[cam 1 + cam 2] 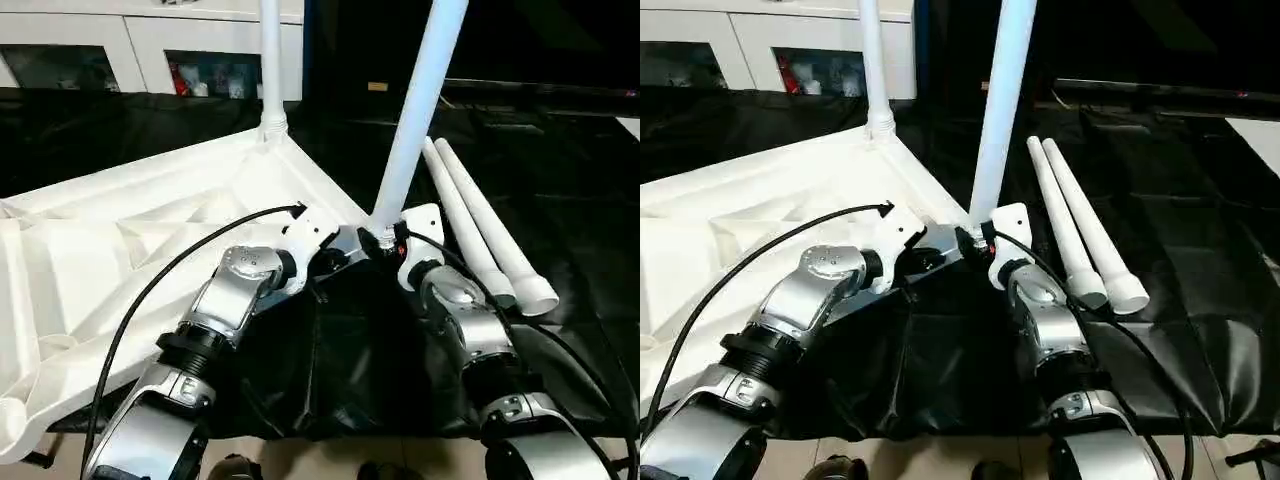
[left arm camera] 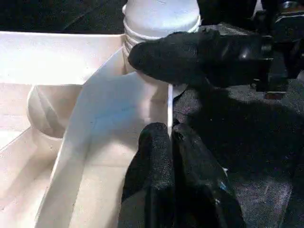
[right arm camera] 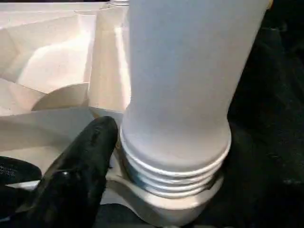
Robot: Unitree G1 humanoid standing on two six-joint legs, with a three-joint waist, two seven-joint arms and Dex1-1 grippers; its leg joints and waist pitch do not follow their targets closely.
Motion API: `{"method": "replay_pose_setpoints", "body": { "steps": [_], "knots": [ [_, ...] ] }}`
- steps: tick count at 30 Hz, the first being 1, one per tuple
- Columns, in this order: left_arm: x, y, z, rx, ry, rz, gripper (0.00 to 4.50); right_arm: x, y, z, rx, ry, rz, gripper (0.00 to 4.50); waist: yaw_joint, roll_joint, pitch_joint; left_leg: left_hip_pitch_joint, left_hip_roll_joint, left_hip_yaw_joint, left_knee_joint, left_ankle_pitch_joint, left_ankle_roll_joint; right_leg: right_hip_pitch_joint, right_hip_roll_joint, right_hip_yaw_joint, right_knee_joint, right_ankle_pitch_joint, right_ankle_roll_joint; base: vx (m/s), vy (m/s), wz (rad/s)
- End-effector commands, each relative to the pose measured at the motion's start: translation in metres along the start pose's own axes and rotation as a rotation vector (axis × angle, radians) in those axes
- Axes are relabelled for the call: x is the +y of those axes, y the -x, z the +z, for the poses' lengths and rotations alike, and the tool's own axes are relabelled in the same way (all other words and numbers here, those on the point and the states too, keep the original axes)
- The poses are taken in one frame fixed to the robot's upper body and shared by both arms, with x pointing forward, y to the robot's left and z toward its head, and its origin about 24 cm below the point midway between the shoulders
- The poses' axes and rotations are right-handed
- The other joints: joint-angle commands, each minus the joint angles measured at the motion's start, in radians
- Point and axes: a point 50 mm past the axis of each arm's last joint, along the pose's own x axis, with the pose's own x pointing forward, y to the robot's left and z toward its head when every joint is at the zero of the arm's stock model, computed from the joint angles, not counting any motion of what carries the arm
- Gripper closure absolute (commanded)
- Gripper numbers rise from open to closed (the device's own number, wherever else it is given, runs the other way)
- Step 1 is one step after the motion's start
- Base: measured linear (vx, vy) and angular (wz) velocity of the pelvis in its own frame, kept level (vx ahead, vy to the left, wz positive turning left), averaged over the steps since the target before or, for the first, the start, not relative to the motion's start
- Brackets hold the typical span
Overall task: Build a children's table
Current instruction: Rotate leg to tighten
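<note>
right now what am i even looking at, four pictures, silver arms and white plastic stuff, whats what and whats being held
This is a humanoid robot with two silver arms, each ending in a gripper of two black fingers. The two wide pictures come from cameras on its head, looking down over its forearms. The two close-ups come from cameras on its wrists.

The big white plastic tabletop lies upside down on black sheeting, ribbed underside up. One long white tapered tube leg already stands in the far corner socket. A second leg stands tilted in the near corner socket; the right wrist view shows its threaded end sitting in the socket. The right gripper is at that leg's base. The left gripper pinches the tabletop's edge beside it. Two spare legs lie on the sheeting to the right.
</note>
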Motion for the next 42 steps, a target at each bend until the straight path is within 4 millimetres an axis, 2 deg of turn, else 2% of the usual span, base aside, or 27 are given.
{"method": "replay_pose_setpoints", "body": {
  "steps": [1,6,8,10,12,16,18,22,24,26,27,30,33,42],
  "knots": [
    [-0.013,-0.003,0.02,-0.102,-0.064,-0.101,4.5,0.017,-0.001,-0.004,0.005,0.021,0.13,0.71,0.004,-0.003,-0.089,0.016,0.012,-0.01,-0.067,-0.263,0.029,0.06,-0.038,0.026,-0.075,-0.264,-0.184,0.0,0.0,0.0],
    [-0.005,0.013,0.01,-0.064,-0.11,-0.187,4.5,-0.001,0.012,0.001,-0.003,0.126,0.232,0.61,0.006,-0.001,-0.087,0.017,0.013,-0.01,-0.069,-0.271,0.029,0.059,-0.037,0.026,-0.078,-0.289,-0.177,0.0,0.0,0.0],
    [-0.003,0.016,0.009,-0.055,-0.116,-0.202,4.5,-0.005,0.016,0.002,-0.001,0.145,0.263,0.61,0.007,0.0,-0.087,0.02,0.015,-0.009,-0.068,-0.278,0.027,0.056,-0.036,0.028,-0.077,-0.278,-0.187,0.0,0.0,0.0],
    [0.001,0.022,0.006,-0.043,-0.129,-0.226,4.5,-0.011,0.024,0.003,0.005,0.179,0.326,0.61,0.013,0.0,-0.087,0.02,0.016,-0.009,-0.068,-0.28,0.026,0.059,-0.037,0.028,-0.076,-0.276,-0.19,0.0,0.0,0.0],
    [0.004,0.026,0.005,-0.039,-0.137,-0.247,4.5,-0.015,0.031,0.003,0.015,0.202,0.386,0.61,0.017,0.0,-0.087,0.025,0.016,-0.009,-0.068,-0.292,0.028,0.055,-0.037,0.029,-0.077,-0.282,-0.192,0.0,0.0,0.0],
    [0.008,0.034,0.003,-0.035,-0.148,-0.3,4.5,-0.02,0.048,0.003,0.04,0.224,0.529,0.61,0.022,-0.004,-0.086,0.023,0.018,-0.008,-0.067,-0.29,0.038,0.058,-0.039,0.029,-0.077,-0.289,-0.19,0.0,0.0,0.0],
    [0.008,0.037,0.002,-0.031,-0.149,-0.335,4.5,-0.021,0.053,0.004,0.045,0.222,0.575,0.61,0.02,-0.006,-0.087,0.017,0.017,-0.01,-0.067,-0.275,0.039,0.06,-0.039,0.028,-0.075,-0.292,-0.19,0.0,0.0,0.0],
    [0.006,0.044,-0.003,-0.008,-0.155,-0.422,4.5,-0.021,0.064,0.004,0.079,0.225,0.681,0.61,0.024,-0.004,-0.087,0.021,0.02,-0.01,-0.067,-0.277,0.041,0.057,-0.04,0.028,-0.077,-0.306,-0.193,0.0,0.0,0.0],
    [0.005,0.045,-0.004,-0.001,-0.154,-0.433,4.5,-0.021,0.065,0.003,0.082,0.226,0.693,0.86,0.026,-0.004,-0.087,0.02,0.02,-0.01,-0.067,-0.272,0.04,0.057,-0.04,0.028,-0.074,-0.295,-0.198,0.0,0.0,0.0],
    [0.005,0.046,-0.004,0.005,-0.153,-0.451,4.5,-0.02,0.066,0.003,0.087,0.222,0.713,0.86,0.028,-0.003,-0.089,0.021,0.02,-0.01,-0.066,-0.271,0.036,0.057,-0.041,0.028,-0.075,-0.293,-0.202,0.0,0.0,0.0],
    [0.005,0.047,-0.005,0.009,-0.155,-0.458,4.5,-0.02,0.067,0.003,0.088,0.221,0.718,1.11,0.029,-0.002,-0.088,0.021,0.02,-0.011,-0.067,-0.273,0.034,0.057,-0.041,0.028,-0.074,-0.295,-0.205,0.0,0.0,0.0],
    [0.006,0.047,-0.005,0.013,-0.157,-0.469,4.5,-0.019,0.067,0.004,0.09,0.217,0.726,1.25,0.033,-0.002,-0.089,0.021,0.02,-0.011,-0.067,-0.27,0.029,0.058,-0.041,0.028,-0.073,-0.292,-0.203,0.0,0.0,0.0],
    [0.005,0.049,-0.006,0.023,-0.162,-0.492,4.5,-0.018,0.067,0.003,0.097,0.22,0.733,1.62,0.037,-0.002,-0.091,0.021,0.02,-0.011,-0.066,-0.263,0.028,0.059,-0.042,0.028,-0.071,-0.282,-0.204,0.0,0.0,0.0],
    [-0.002,0.048,-0.007,0.032,-0.172,-0.526,4.5,-0.009,0.063,0.0,0.102,0.221,0.756,1.8,0.037,-0.003,-0.093,0.02,0.019,-0.01,-0.064,-0.245,0.027,0.061,-0.041,0.027,-0.067,-0.258,-0.209,0.0,0.0,0.0]
  ]
}}
